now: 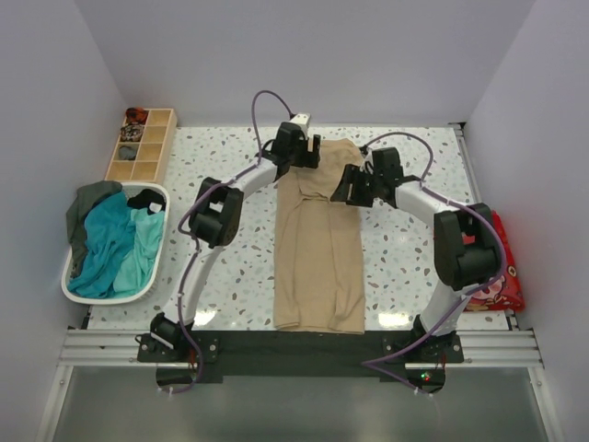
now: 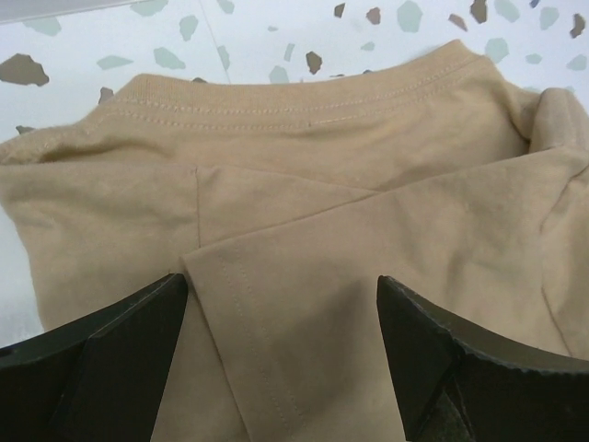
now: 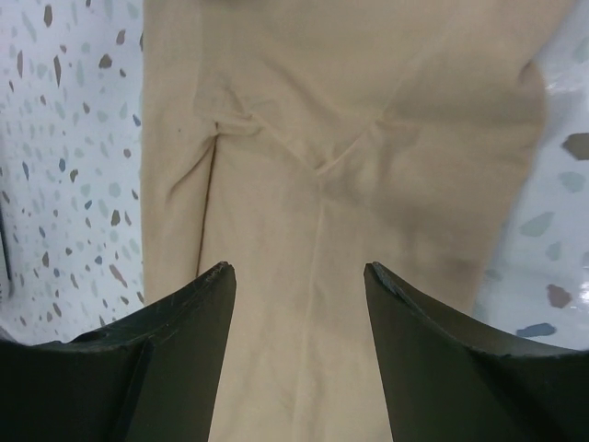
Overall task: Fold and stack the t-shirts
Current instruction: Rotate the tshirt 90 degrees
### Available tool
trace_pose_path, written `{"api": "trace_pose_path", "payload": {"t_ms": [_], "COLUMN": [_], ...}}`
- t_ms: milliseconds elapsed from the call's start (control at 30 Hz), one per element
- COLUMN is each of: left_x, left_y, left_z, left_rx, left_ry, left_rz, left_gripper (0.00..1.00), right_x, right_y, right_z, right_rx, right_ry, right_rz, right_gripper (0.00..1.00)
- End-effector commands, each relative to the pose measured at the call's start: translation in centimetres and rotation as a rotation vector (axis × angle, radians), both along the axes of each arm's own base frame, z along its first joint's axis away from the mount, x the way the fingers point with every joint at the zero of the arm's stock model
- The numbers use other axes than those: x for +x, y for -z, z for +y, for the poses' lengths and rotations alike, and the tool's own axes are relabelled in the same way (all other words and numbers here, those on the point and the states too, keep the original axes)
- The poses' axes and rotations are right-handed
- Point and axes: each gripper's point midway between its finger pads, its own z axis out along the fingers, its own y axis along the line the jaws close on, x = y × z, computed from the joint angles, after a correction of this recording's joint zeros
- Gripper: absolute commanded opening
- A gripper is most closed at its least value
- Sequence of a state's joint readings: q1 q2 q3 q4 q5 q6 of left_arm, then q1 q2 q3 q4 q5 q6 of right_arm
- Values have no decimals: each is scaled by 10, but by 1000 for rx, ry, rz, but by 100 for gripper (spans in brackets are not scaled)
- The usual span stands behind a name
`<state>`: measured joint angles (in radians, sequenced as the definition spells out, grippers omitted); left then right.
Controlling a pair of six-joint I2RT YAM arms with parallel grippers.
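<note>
A sandy-beige t-shirt (image 1: 317, 267) lies in the middle of the table, folded lengthwise into a long strip with its collar at the far end. My left gripper (image 1: 306, 158) hovers over the collar end on the left side, jaws wide open. In the left wrist view the gripper (image 2: 282, 281) straddles a folded sleeve flap of the shirt (image 2: 322, 138), holding nothing. My right gripper (image 1: 353, 184) is at the shirt's upper right edge. In the right wrist view it (image 3: 299, 267) stands open over the flat cloth (image 3: 368, 110), gripping nothing. A teal t-shirt (image 1: 115, 244) and a dark grey-green one (image 1: 87, 207) lie in the basket.
A white plastic basket (image 1: 158, 195) stands at the left edge of the table. A wooden compartment box (image 1: 143, 143) sits at the back left. A red patterned item (image 1: 503, 272) lies beyond the right edge. White walls close in the speckled table (image 1: 230, 276).
</note>
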<state>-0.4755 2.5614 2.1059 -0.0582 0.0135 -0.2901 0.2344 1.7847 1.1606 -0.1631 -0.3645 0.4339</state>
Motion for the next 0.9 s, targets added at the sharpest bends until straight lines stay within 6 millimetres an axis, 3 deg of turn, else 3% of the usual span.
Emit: {"api": "trace_pose_path", "payload": {"t_ms": [0, 133, 267, 467, 500, 567, 600, 867], "left_x": [14, 15, 17, 19, 19, 21, 21, 28], "left_y": [-2, 4, 1, -15, -16, -21, -24, -55], "left_z": [14, 16, 15, 14, 15, 16, 17, 33], "left_rx": [43, 48, 40, 16, 17, 8, 6, -31], "left_ry": [-55, -62, -59, -62, -63, -66, -70, -114], "left_rz": [-38, -35, -43, -69, -70, -76, -78, -140], "left_gripper": [88, 84, 72, 39, 27, 14, 3, 1], "right_x": [-7, -14, -21, -41, -45, -50, -54, -68], "right_y": [2, 10, 19, 36, 41, 44, 50, 76], "right_z": [21, 27, 29, 27, 24, 20, 18, 7], "right_rx": [50, 43, 18, -4, -16, -27, -38, -86], "right_ry": [-53, -66, -68, -80, -75, -64, -61, -32], "right_rz": [1, 20, 46, 98, 110, 118, 133, 207], "right_gripper": [62, 62, 58, 52, 51, 51, 50, 48]}}
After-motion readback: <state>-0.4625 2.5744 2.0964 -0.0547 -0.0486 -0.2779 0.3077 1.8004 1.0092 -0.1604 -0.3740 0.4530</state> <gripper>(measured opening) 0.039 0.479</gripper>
